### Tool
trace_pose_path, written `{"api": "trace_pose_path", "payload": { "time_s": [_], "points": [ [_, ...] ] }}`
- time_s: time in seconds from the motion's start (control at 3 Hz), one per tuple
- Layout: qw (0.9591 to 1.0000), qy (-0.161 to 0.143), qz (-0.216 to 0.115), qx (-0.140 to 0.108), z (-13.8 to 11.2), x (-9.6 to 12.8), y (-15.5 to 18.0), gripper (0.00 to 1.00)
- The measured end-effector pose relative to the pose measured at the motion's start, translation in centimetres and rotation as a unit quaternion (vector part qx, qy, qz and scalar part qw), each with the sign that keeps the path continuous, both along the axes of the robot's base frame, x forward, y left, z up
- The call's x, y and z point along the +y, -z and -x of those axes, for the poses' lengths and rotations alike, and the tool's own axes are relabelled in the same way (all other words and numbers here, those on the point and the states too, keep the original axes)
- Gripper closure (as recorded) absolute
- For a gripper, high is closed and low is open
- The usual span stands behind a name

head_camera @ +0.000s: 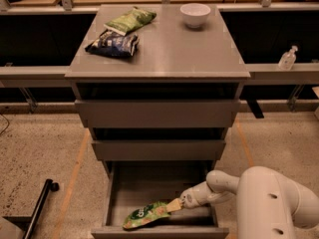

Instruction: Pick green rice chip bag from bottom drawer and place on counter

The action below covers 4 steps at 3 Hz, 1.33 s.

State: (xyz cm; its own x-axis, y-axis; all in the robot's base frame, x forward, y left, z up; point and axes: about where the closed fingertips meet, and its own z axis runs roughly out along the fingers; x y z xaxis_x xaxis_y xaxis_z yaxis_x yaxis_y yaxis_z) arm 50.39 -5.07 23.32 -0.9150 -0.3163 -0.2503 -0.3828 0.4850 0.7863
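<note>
The green rice chip bag (147,215) lies in the open bottom drawer (159,230), near its front, with its right end tilted up. My gripper (175,205) reaches into the drawer from the right and is shut on that right end of the bag. The white arm (271,203) fills the lower right. The counter (169,44) is the grey top of the cabinet, above two shut upper drawers.
On the counter stand a paler green bag (130,20), a dark blue bag (112,44) and a white bowl (195,14). A clear bottle (288,59) stands on the ledge to the right. A black bar (40,208) lies on the floor at the lower left.
</note>
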Motion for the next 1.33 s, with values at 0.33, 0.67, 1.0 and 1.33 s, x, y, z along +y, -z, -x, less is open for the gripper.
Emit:
{"api": "trace_pose_path", "payload": {
  "time_s": [0.33, 0.67, 1.0, 1.33],
  "points": [
    [0.9997, 0.001, -0.001, -0.023, 0.1, 0.0, -2.2, 1.0],
    [0.9992, 0.0, -0.001, -0.039, 0.1, 0.0, -3.6, 1.0],
    [0.9989, -0.002, -0.005, -0.047, 0.1, 0.2, -4.3, 1.0],
    [0.998, -0.004, -0.01, -0.063, 0.0, 0.5, -5.8, 1.0]
  ]
}}
